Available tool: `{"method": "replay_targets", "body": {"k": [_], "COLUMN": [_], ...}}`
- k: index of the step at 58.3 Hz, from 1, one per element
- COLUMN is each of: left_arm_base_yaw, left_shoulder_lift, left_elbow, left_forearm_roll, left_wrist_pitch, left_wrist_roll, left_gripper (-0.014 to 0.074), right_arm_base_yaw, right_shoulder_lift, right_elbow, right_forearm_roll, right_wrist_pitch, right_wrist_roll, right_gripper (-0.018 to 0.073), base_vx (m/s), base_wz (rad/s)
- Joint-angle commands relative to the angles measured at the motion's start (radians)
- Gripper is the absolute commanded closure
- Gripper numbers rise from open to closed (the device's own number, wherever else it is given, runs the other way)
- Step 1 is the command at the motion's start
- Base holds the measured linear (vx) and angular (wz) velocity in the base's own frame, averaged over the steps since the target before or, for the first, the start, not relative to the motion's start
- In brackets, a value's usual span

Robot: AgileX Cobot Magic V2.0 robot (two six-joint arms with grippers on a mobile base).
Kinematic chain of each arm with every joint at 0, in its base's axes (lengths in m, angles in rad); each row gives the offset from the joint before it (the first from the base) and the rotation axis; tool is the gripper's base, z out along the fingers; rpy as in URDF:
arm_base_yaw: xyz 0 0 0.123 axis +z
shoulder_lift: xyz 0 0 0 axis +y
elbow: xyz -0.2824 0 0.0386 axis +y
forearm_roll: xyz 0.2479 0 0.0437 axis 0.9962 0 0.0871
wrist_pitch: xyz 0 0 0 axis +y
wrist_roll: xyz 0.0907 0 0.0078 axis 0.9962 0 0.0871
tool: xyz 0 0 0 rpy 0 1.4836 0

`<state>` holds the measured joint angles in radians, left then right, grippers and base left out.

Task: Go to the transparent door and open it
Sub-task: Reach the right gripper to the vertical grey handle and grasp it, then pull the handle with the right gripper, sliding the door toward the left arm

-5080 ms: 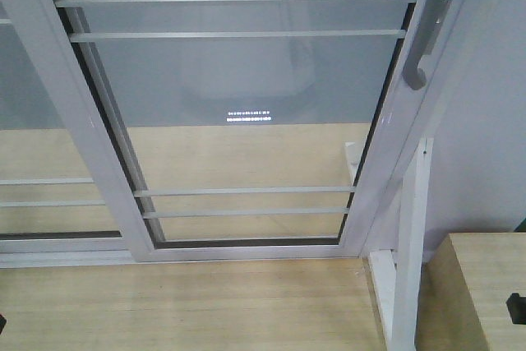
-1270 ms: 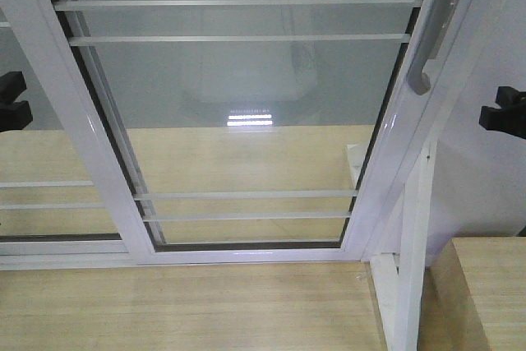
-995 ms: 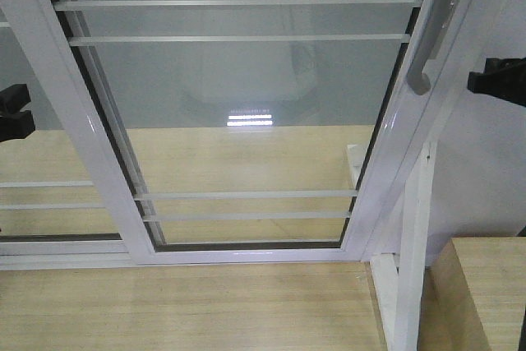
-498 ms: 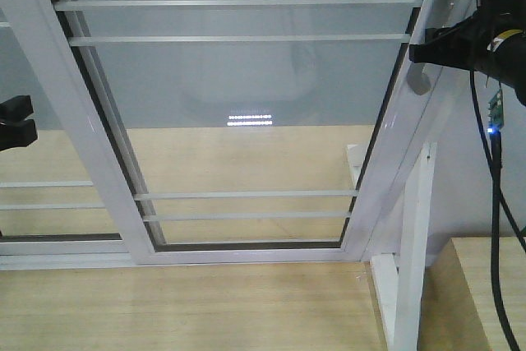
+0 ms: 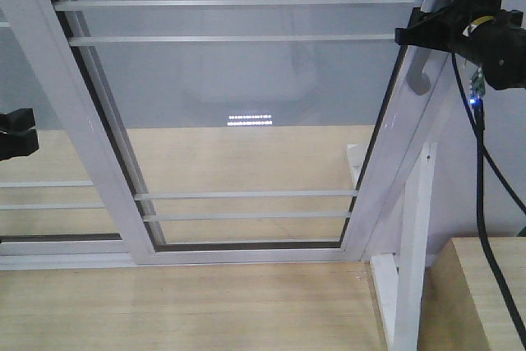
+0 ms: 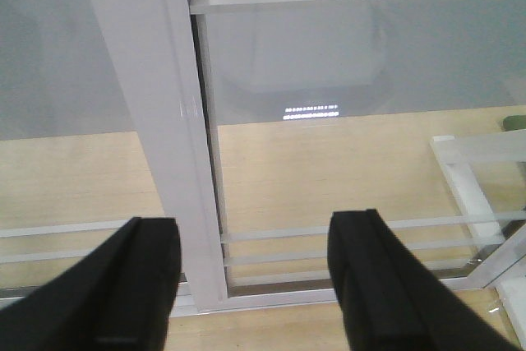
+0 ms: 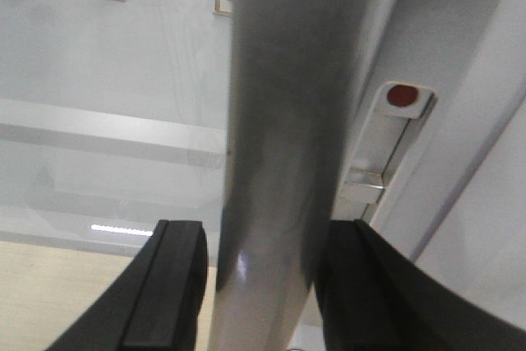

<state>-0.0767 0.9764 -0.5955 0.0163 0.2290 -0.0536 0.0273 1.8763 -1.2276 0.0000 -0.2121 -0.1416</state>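
1. tall sliding glass door panel (image 5: 246, 104): white metal frame, thin white horizontal bars, glass pale grey-blue.
2. curved metal pull handle (image 7: 279, 162), upper right of the front view: dull grey with a glossy highlight.
3. small latch plate (image 7: 394, 121), upper right of the right wrist view: white with one red dot.
4. left gripper (image 6: 255, 285) and right gripper (image 7: 255, 285): matt black.
5. round cable (image 5: 485, 203): black, with a tiny lit LED (image 5: 475, 103), blue, at its top.
6. plank floor (image 5: 205, 302): pale beige wood grain.
7. light reflection (image 5: 249, 118) mid-glass: two rows of white dots.

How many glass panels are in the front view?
2: the transparent door in the middle, with the handle, and a plain panel at left. More may be hidden.
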Motion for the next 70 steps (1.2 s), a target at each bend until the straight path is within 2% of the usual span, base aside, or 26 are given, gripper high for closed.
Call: {"method": "replay_targets", "body": {"k": [1,13,24,42,53,70], "left_arm_base_yaw": [-0.003,-0.003,-0.003,-0.003,-0.003,-0.003], "left_shoulder_lift": [-0.013,-0.013,-0.013,-0.013,-0.013,-0.013], "left_elbow": [-0.033,-0.033,-0.033,-0.033,-0.033,-0.033], "left_forearm_roll": [-0.01,-0.01,-0.01,-0.01,-0.01,-0.01], "left_wrist_pitch": [-0.087,-0.101,-0.101,-0.101,-0.101,-0.101], "left_wrist_roll": [-0.007,-0.007,-0.007,-0.007,-0.007,-0.007], "left_gripper": [0.0079,0.0079,0.0079,0.0079,0.0079,0.0079], "right_arm_base_yaw": [-0.003,0.006,0.048,0.108,0.13,0.218], "right_shoulder_lift": [-0.044,-0.044,-0.044,-0.044,-0.044,-0.044], "right_elbow": [-0.046,-0.046,-0.046,-0.046,-0.046,-0.046], "right_forearm_roll": [-0.006,-0.01,-0.054,-0.054,-0.054,-0.054], "right_wrist_pitch": [-0.075,-0.073,-0.097,-0.123,-0.142,-0.167], "right_wrist_roll": [0.028,0.101,0.104,0.12,0.166,0.168], "right_gripper": [0.0184,0.0202,0.024,0.0241,0.0241,0.0241], "base_vx": [0.0,0.0,0.0,0.0,0.0,0.0], "base_wz": [0.0,0.0,0.0,0.0,0.0,0.0]}}
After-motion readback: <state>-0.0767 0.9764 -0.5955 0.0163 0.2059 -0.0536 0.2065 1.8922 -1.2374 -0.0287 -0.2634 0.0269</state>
